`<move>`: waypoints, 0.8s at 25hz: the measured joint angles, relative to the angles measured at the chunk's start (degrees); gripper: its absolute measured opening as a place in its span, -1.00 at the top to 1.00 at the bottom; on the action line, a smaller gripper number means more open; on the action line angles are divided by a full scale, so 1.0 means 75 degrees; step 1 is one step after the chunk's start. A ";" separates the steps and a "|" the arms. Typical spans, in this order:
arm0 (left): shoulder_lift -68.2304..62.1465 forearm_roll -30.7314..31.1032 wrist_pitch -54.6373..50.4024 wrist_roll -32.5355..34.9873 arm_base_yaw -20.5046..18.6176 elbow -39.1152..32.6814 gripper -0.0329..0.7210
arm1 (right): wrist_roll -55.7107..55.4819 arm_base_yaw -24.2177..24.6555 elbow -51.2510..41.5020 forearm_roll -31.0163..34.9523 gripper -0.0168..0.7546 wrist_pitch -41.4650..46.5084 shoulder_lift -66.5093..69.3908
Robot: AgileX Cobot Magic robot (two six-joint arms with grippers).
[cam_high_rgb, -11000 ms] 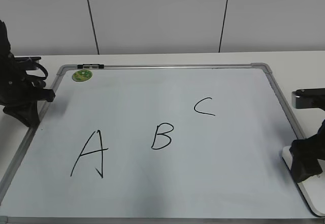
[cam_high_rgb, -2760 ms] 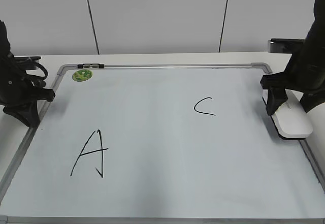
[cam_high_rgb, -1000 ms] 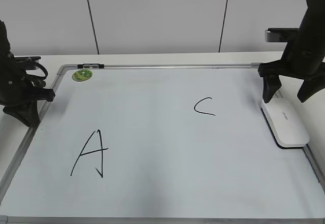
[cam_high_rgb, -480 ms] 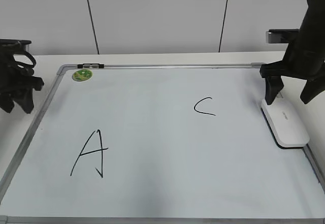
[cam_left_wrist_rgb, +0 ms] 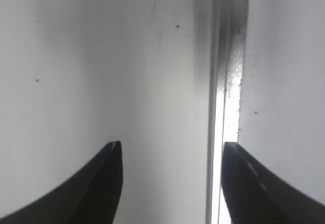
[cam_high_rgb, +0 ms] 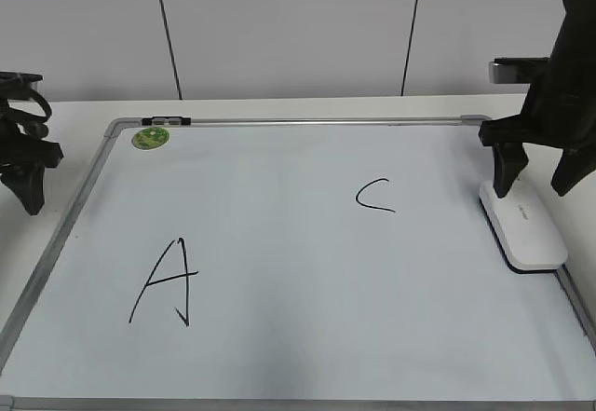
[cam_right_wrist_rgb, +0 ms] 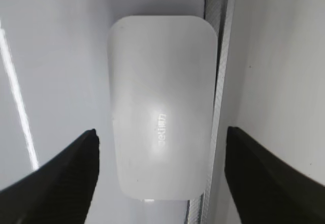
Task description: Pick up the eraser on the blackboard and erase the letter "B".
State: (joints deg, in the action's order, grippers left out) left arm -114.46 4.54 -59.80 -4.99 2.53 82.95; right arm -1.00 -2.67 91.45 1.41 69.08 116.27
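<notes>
The blackboard [cam_high_rgb: 279,122] is a white board with a silver frame, and it bears a large black "A" [cam_high_rgb: 168,280] and a smaller "C" [cam_high_rgb: 374,197]. No letter "B" shows; the board between them is plain white. The white eraser [cam_high_rgb: 523,229] lies flat at the board's right edge. My right gripper [cam_high_rgb: 535,183] hangs open just above its far end and does not hold it. In the right wrist view the eraser [cam_right_wrist_rgb: 161,97] lies between my open right gripper's [cam_right_wrist_rgb: 161,131] black fingers. My left gripper [cam_high_rgb: 28,187] is open and empty beside the board's left frame [cam_left_wrist_rgb: 223,82].
A small round green magnet [cam_high_rgb: 151,138] and a black marker [cam_high_rgb: 169,120] sit at the board's far left corner. The board lies on a white table [cam_high_rgb: 74,108] with a grey panelled wall behind. The left gripper [cam_left_wrist_rgb: 171,145] hangs over bare table.
The left arm has lifted and drawn back to the left, off the board's frame. The right gripper has shifted slightly right above the eraser, which lies still.
</notes>
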 joint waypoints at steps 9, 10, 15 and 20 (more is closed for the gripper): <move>0.0592 -0.0017 -0.0146 -0.0019 0.0000 0.0000 -0.29 | -0.0018 0.0000 0.0000 0.0000 -0.49 0.0025 -0.0281; 0.0767 -0.0017 -0.0146 -0.0025 0.0000 0.0000 -0.28 | -0.0050 0.0000 0.0000 0.0000 -0.49 0.0042 -0.0449; 0.1766 -0.0017 -0.0146 -0.0038 0.0000 -0.0108 -0.26 | -0.0108 0.0000 -0.0168 0.0000 -0.49 0.0043 -0.1547; 0.2880 -0.0017 -0.0110 -0.0055 0.0000 -0.0821 -0.25 | -0.0244 0.0000 -0.1058 0.0000 -0.49 -0.0369 -0.2645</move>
State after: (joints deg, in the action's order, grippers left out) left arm -92.86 4.41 -60.62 -5.40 2.53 76.79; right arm -2.83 -2.67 83.51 1.41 66.31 96.43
